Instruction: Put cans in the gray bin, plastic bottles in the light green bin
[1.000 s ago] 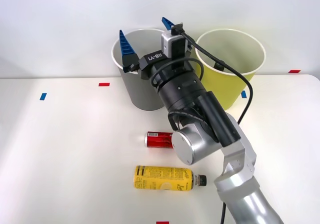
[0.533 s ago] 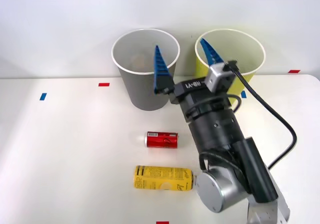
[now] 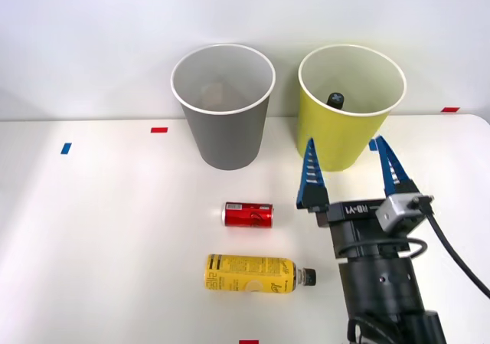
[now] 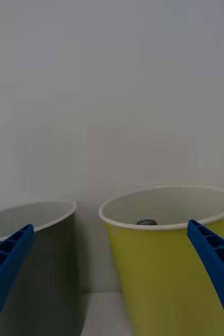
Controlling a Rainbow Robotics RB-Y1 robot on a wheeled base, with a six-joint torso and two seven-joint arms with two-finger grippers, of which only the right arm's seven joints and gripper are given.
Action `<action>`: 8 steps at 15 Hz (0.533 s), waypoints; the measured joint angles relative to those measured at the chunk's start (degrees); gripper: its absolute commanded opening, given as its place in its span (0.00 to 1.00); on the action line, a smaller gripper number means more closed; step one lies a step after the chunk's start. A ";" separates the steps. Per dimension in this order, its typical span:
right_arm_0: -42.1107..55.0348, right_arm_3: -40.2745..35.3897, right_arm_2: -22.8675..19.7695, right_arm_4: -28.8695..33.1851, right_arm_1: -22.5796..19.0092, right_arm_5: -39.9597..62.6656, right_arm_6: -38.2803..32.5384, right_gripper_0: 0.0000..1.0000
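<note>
Two bins stand upright side by side at the far edge of the white table (image 3: 92,229): the gray bin (image 3: 223,133) at roughly 11 o'clock from the table's centre and the light green bin (image 3: 341,137) at roughly 1 o'clock, near each other but apart; both have white rims and white insides. A black cap (image 3: 335,99) of a bottle shows inside the light green bin, high up just behind its near rim; the wrist view shows the same dark cap (image 4: 146,222) just above that bin's near rim (image 4: 164,224). Something brownish lies inside the gray bin, too dim to identify. One red can (image 3: 247,214) lies on its side on the table at 6 o'clock from the gray bin, well clear of it; the yellow-labelled plastic bottle (image 3: 256,274) lies on its side at 6 o'clock from the can, near but not touching, its black cap pointing toward 3 o'clock. The right gripper (image 3: 352,177) is released — its two blue ribbed fingers (image 3: 311,177) are spread wide, holding nothing; it sits at 6 o'clock from the light green bin, fingertips pointing toward the bin's near wall, and at 3 o'clock from the red can, apart from it. Small red and blue tape marks (image 3: 159,129) lie on the table surface.
</note>
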 measured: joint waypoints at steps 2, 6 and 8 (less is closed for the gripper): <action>5.06 0.01 -0.44 -0.11 0.03 -2.44 0.00 1.00; 13.12 0.02 -2.40 -1.43 0.03 -5.58 -0.61 1.00; 15.45 0.05 -3.24 -3.90 -0.15 -6.13 -0.84 1.00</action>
